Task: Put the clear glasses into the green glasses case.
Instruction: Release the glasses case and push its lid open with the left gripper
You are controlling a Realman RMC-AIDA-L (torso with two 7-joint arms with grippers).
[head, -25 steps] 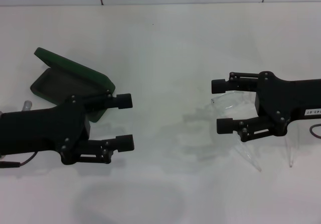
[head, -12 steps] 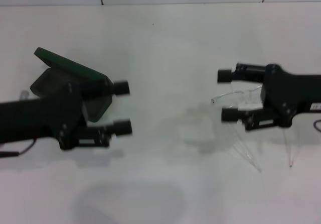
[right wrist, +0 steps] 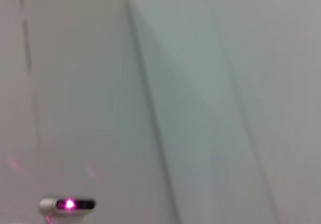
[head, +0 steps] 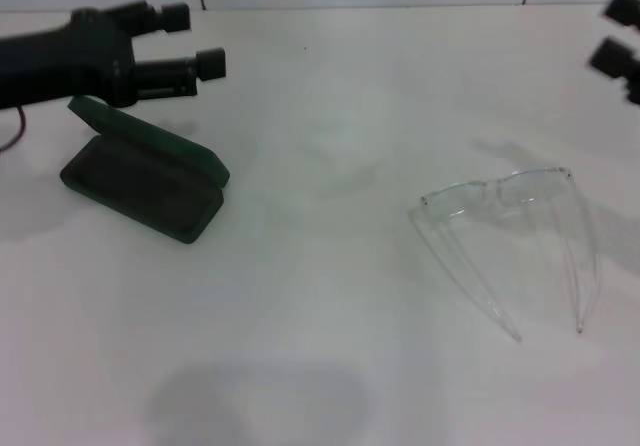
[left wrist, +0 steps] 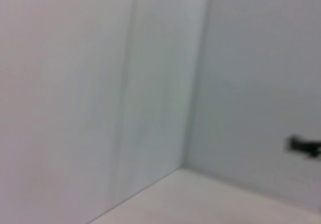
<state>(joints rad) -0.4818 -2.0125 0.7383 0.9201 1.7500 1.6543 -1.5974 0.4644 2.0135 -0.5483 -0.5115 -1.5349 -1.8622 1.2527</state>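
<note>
Head view: transparent wraparound plastic glasses (head: 505,228) lie on the white table (head: 320,296), well apart from the open dark green hinged case (head: 140,181). Left gripper (head: 193,38) fingers apart above the case; right gripper (head: 618,34) probably open too. Wrist views show mostly walls.

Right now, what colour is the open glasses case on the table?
Dark green, with a darker lining, seen best in the head view: the green glasses case.
</note>
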